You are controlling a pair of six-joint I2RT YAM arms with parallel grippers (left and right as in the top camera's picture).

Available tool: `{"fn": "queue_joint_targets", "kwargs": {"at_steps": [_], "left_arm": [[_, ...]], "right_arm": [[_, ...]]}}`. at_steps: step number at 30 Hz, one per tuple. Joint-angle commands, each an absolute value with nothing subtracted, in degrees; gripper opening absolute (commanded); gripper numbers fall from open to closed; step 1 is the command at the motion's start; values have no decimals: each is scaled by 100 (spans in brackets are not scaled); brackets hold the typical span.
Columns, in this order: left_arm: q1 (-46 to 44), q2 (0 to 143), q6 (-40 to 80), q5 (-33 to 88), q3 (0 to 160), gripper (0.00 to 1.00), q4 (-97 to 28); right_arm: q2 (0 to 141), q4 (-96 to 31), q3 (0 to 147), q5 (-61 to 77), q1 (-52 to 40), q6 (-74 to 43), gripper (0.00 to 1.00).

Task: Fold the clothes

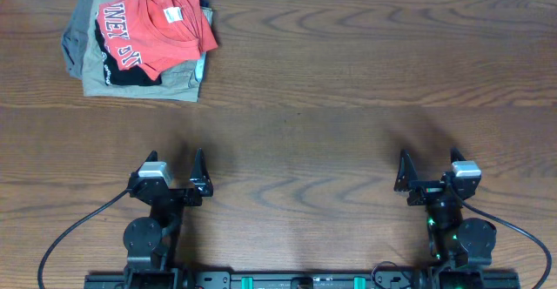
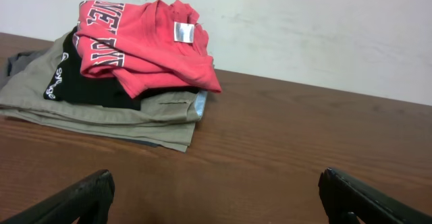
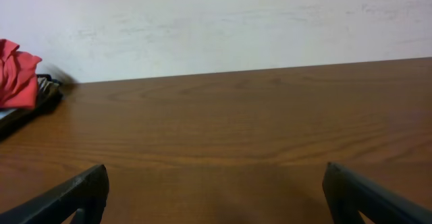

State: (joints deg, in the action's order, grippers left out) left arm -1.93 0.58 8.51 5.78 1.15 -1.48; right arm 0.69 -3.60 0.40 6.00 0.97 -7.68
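1. The red T-shirt (image 1: 170, 23) lies crumpled atop a garment stack (image 1: 96, 76) at the worktop's (image 1: 331, 106) far left corner.
2. Its white lettering shows "NE"; the neck label (image 2: 183, 32) is unreadable.
3. Both stand spread: left pincer (image 1: 174, 165), right pincer (image 1: 428, 165).

Under & ahead of my left claw (image 2: 214, 183), table (image 2: 304, 143): brown wood, clear grain, smooth, low satin sheen. My fingers (image 2: 81, 198): black, matt, plastic-looking. Ahead-left of that claw, T-shirt (image 2: 148, 48): red-orange cloth, soft, matt, creased. Its white lettering is flat & looks printed. Its neck label (image 2: 183, 32) is pale & smooth. Beneath it, black garment (image 2: 94, 86): matt cloth w/ white print. At bottom, khaki garment (image 2: 121, 119): matt woven cloth, stiffer-looking. Beyond, wall (image 2: 324, 28): off-white, matt, faintly scuffed.
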Motion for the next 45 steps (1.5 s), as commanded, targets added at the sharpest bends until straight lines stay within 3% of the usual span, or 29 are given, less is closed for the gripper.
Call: {"fn": "queue_joint_targets", "kwargs": {"at_steps": [1, 14, 22, 45], "left_arm": [[-174, 23, 753, 637, 23, 98, -351], [-174, 23, 753, 637, 23, 98, -349], [-174, 23, 753, 637, 23, 98, -349], [-174, 23, 753, 637, 23, 98, -349]], "right_arm": [[27, -373, 32, 666, 132, -873, 99], [27, -370, 32, 582, 132, -805, 99], [27, -405, 32, 384, 132, 528, 99], [27, -392, 32, 440, 106, 526, 99]]}}
